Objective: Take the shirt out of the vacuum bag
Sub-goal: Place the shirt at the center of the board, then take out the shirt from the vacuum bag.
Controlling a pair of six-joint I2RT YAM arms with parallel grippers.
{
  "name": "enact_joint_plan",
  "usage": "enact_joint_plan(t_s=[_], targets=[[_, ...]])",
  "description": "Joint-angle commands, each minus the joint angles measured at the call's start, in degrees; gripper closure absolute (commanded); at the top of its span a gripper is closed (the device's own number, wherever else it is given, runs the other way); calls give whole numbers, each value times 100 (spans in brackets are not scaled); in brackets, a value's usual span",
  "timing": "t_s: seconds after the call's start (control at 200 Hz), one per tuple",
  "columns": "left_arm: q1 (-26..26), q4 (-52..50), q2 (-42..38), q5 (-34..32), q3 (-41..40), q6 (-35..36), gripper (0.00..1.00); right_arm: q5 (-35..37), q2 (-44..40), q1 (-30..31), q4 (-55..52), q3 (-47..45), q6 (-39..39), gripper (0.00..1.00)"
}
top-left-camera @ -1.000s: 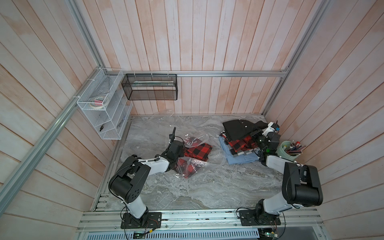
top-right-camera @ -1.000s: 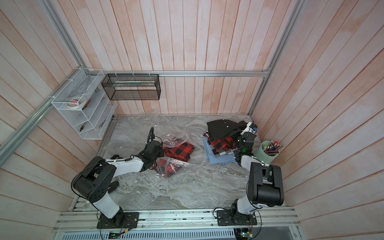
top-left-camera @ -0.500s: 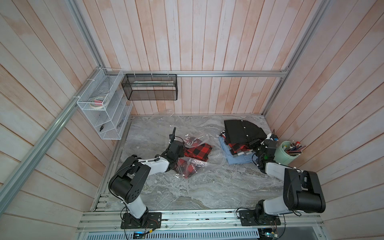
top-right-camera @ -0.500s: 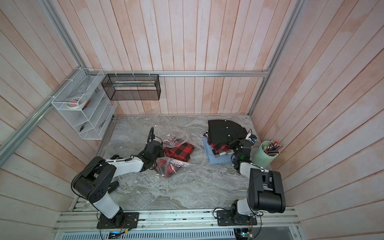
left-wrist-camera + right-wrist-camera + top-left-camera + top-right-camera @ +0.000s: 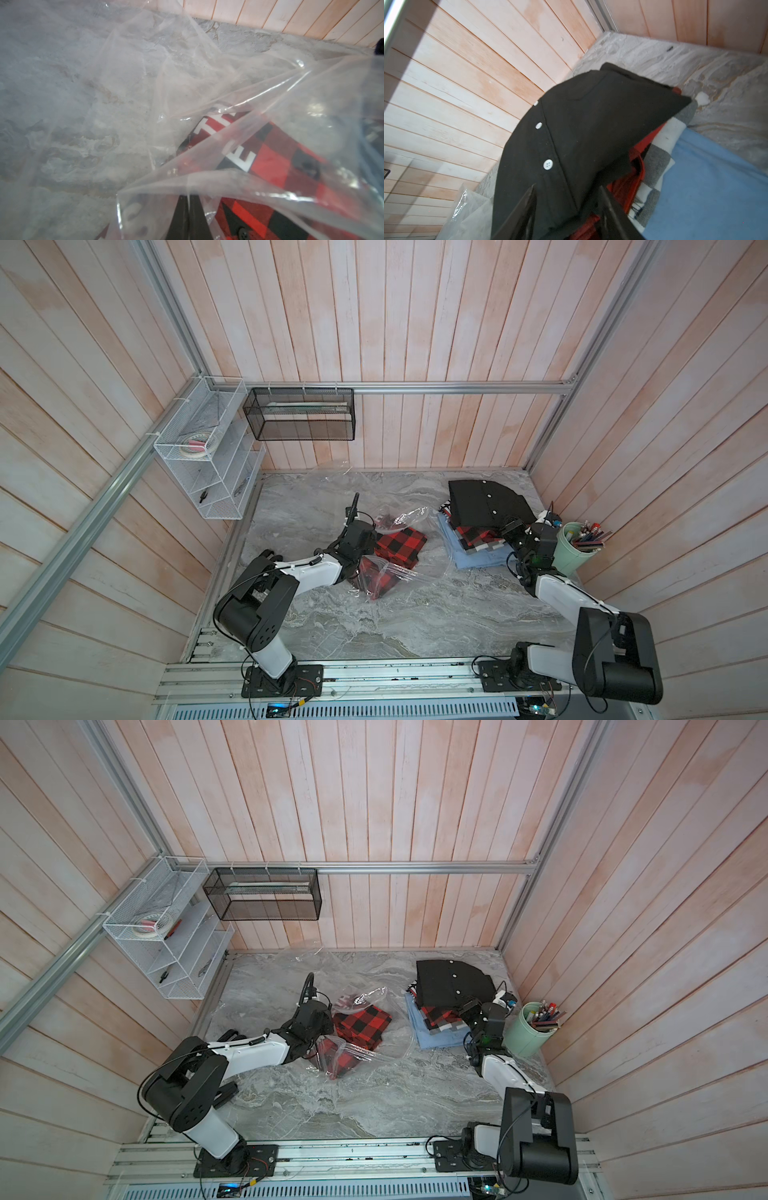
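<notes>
white letters "th" and "e" show on the red plaid shirt (image 5: 270,158), which lies under the clear vacuum bag (image 5: 270,93) mid-worktop (image 5: 374,630). left fingers (image 5: 180,220) are pinched tight on the bag's film. right fingers (image 5: 527,207) stand apart around the hem of the black shirt (image 5: 591,124). open worktop runs to the front edge.

Pale plank walls (image 5: 395,315) are enclosing a grey marbled tabletop (image 5: 395,626). A white wire shelf (image 5: 208,472) and black mesh basket (image 5: 299,418) are hanging well beyond the left gripper (image 5: 188,205); a green cup (image 5: 575,549) is standing beside the right gripper (image 5: 566,187).
</notes>
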Motion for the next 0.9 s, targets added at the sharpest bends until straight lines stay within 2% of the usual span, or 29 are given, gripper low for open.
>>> enact_joint_plan(t_s=[0.0, 0.08, 0.235, 0.305, 0.39, 0.625, 0.73, 0.89], targets=[[-104, -162, -177, -18, 248, 20, 100, 175, -419, 225, -499, 150, -239, 45], [-131, -215, -193, -36, 323, 42, 100, 268, -676, 730, -788, 361, -455, 42], [-147, -242, -307, -97, 351, 59, 100, 772, -845, 2560, -1185, 687, -772, 40], [-148, -265, -381, -106, 352, 65, 100, 987, -810, 3338, -1211, 667, -704, 39], [-149, -265, -489, -107, 325, 67, 100, 997, -630, 3987, -1071, 576, -456, 38], [-201, -302, -693, -158, 295, 126, 100, 781, 22, 4807, -762, 424, 38, 38], [-211, -300, -768, -186, 277, 143, 100, 762, 270, 4940, -595, 282, 235, 37], [-255, -295, -817, -175, 278, 149, 100, 371, 837, 4949, -309, 194, 409, 36]])
